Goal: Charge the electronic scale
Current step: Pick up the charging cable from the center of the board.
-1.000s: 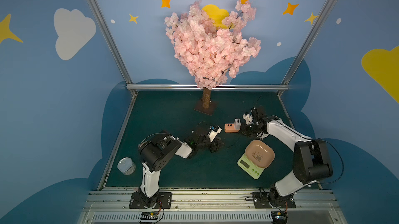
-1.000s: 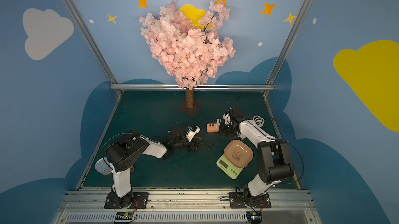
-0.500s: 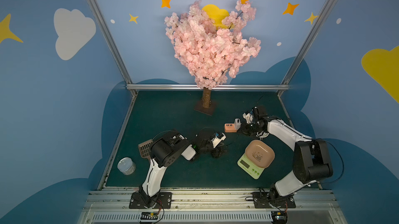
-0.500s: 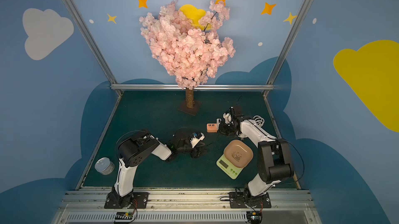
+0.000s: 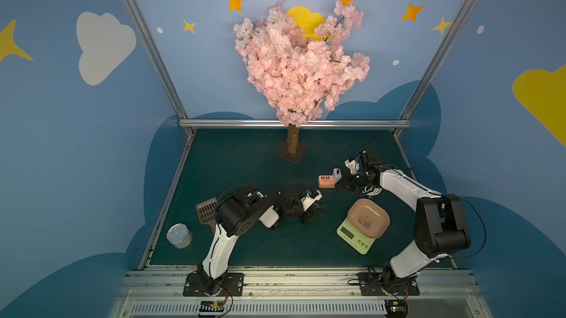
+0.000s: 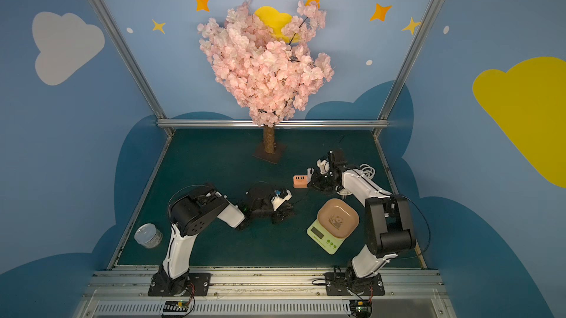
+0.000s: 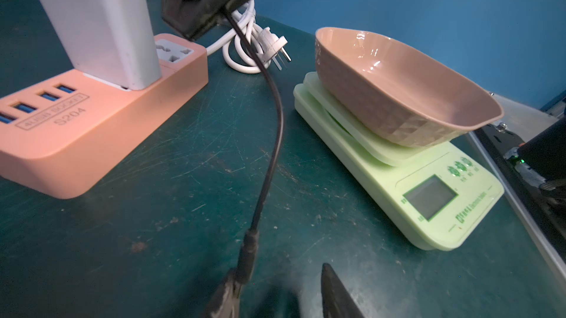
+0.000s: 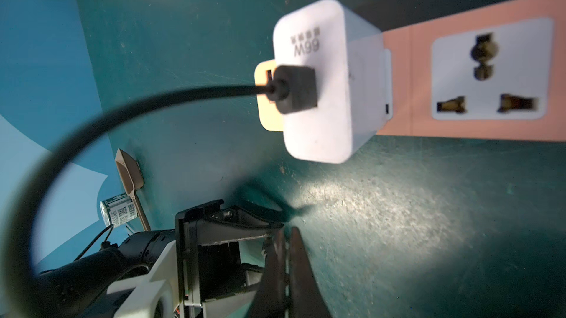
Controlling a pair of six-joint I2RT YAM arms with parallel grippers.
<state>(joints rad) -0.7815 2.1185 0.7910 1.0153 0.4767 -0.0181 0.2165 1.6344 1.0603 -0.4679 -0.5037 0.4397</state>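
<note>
Dark green tabletop carries the electronic scale at front right, apart from the orange power strip; left claw gapes partway, the plug of the black cable against one finger; right claw is pinched together on the cable

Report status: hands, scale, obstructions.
Left hand open, black cable's free plug at one finger. Right hand shut on the cable, by white charger. Electronic scale not yet plugged in. Nothing blocking.
</note>
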